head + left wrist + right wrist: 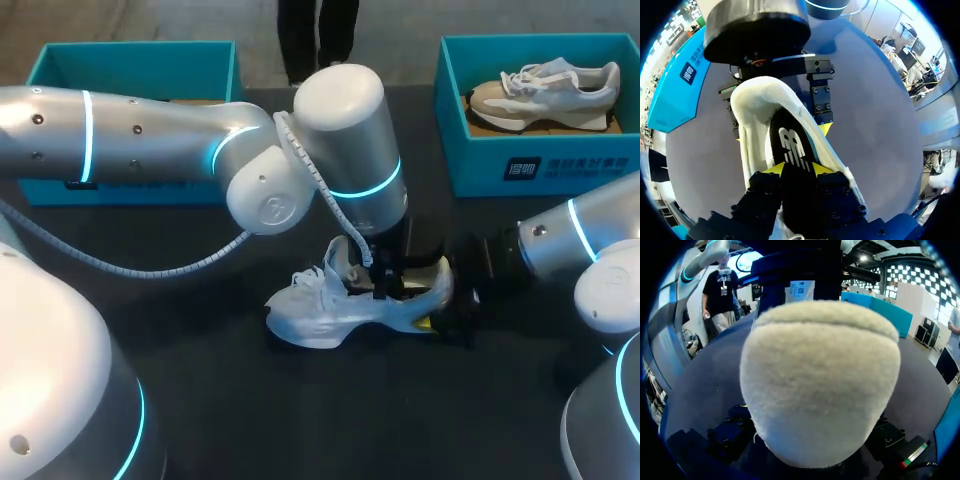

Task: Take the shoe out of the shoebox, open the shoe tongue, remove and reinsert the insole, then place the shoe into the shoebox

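Left wrist view puts my left gripper (796, 169) down in the mouth of the white sneaker (757, 100). Its yellow tips press on either side of the dark insole (790, 140), so I judge it clamped on the insole. The insole runs straight ahead from my fingers toward the heel cup, along the sneaker's length.

Just past the heel is my right gripper (452, 300). In the right wrist view the fuzzy heel fills the space between its fingers, and I take it as closed on the heel from both sides.

From the head camera, the sneaker sits sole down near the middle of the table (200, 400), toe toward the left edge and heel toward the right. My left arm comes down on it from above. The insole's long axis is therefore the sneaker's own, and any slide in or out has to follow that line, with the right hand bracing the heel.

Farther back, at the table's far right corner, the right shoebox (520, 160) holds a second sneaker (545, 92). The left shoebox (60, 65) sits at the far left corner, nearer my left arm.
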Available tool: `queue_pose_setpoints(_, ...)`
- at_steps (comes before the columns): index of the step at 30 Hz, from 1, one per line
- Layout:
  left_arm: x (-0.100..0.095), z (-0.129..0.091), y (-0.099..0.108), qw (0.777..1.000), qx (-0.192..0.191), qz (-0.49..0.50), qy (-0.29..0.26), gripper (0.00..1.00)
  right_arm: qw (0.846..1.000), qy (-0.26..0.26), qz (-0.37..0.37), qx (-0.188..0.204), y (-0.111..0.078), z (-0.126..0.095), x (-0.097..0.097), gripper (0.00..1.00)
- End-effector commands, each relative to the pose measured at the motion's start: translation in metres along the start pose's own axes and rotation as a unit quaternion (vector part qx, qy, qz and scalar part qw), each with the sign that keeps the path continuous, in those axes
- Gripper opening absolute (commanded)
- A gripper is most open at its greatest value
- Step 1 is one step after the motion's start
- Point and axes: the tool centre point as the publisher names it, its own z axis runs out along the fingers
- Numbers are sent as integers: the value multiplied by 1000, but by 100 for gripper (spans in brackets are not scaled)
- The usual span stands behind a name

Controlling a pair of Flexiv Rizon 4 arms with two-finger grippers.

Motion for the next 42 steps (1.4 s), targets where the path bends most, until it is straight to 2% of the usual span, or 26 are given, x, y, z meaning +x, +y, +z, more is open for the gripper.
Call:
queue_pose_setpoints(1,2,9,-1,1000,4,2,8,35,1000,0,0,2,-4,7,0,0)
queue_pose_setpoints(5,6,17,1,1000,1,2,16,40,1000,0,0,2,-4,7,0,0)
queue_pose_setpoints(7,7,21,1,1000,-4,3,18,51,1000,0,0,2,-4,7,0,0)
queue_pose_setpoints(15,12,32,2,999,-16,12,28,71,1000,0,0,2,-4,7,0,0)
queue_pose_setpoints(17,12,35,2,999,-19,15,26,75,1000,0,0,2,-4,7,0,0)
queue_pose_setpoints(24,11,46,7,999,-38,17,-24,73,1000,0,0,2,-4,7,0,0)
queue_pose_setpoints(26,9,48,9,999,-40,15,-34,78,1000,0,0,2,-4,7,0,0)
queue_pose_setpoints(29,5,51,13,998,-41,9,-42,76,1000,0,0,2,-4,7,0,0)
queue_pose_setpoints(32,1,54,16,997,-54,10,-52,68,1000,0,0,2,-4,7,0,0)
queue_pose_setpoints(33,-1,56,17,997,-54,12,-51,65,1000,0,0,2,-4,7,0,0)
queue_pose_setpoints(34,-2,58,17,997,-56,12,-51,53,1000,0,0,2,-4,7,0,0)
queue_pose_setpoints(35,-3,59,18,997,-60,13,-52,51,1000,0,0,2,-4,7,0,0)
queue_pose_setpoints(42,-6,64,21,996,-66,13,-57,42,1000,0,0,2,-4,7,0,0)
